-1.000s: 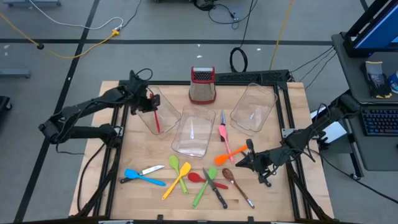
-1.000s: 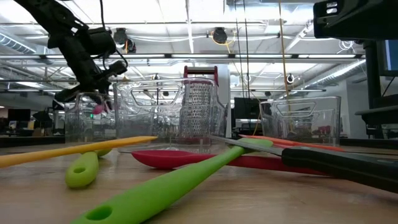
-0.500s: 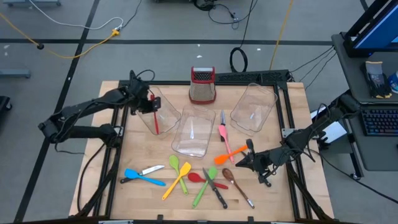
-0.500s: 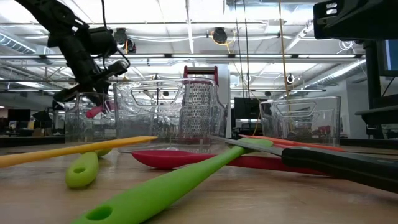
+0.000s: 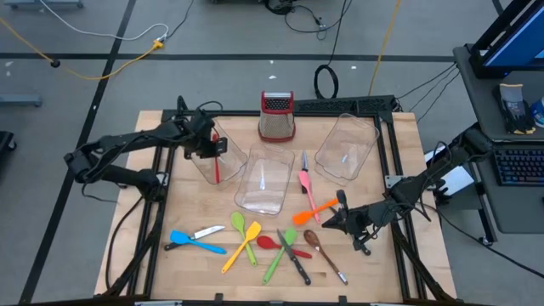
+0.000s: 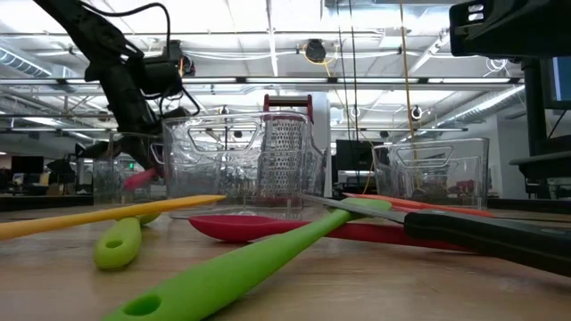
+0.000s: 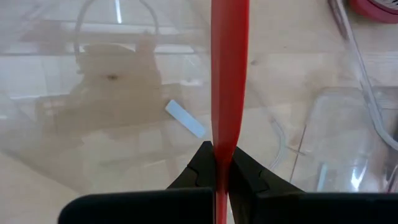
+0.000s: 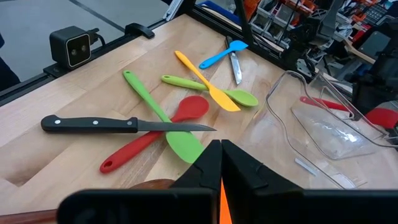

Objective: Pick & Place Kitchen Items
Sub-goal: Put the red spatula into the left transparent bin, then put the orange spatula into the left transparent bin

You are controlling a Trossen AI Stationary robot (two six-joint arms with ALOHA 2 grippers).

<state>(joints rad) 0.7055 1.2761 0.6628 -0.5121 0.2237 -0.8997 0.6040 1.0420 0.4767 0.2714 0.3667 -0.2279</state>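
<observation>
Since a second ago the left gripper (image 5: 209,146) has slid a bit toward the table's middle and now hangs over the leftmost clear bin (image 5: 223,167), taking the red spatula (image 5: 215,166) along. In its wrist view the fingers (image 7: 200,167) are pinched tight on the spatula's handle, which runs straight out from between them. From above, the spatula's long axis goes roughly from the gripper toward the table's front edge, over the bin floor; in the low view its wide end (image 6: 141,177) hangs below the gripper, tilted.

Right gripper (image 5: 340,219) hasn't budged, low at the front right of the table by the orange spatula (image 5: 313,211). Jaws are closed, with an orange sliver (image 8: 220,205) showing between them, but they're empty and that spatula lies on the table beyond them.

Other utensils are scattered along the front: blue spatula (image 5: 195,243), yellow one (image 5: 240,247), green ones (image 5: 280,254), black-handled knife (image 5: 296,260).
</observation>
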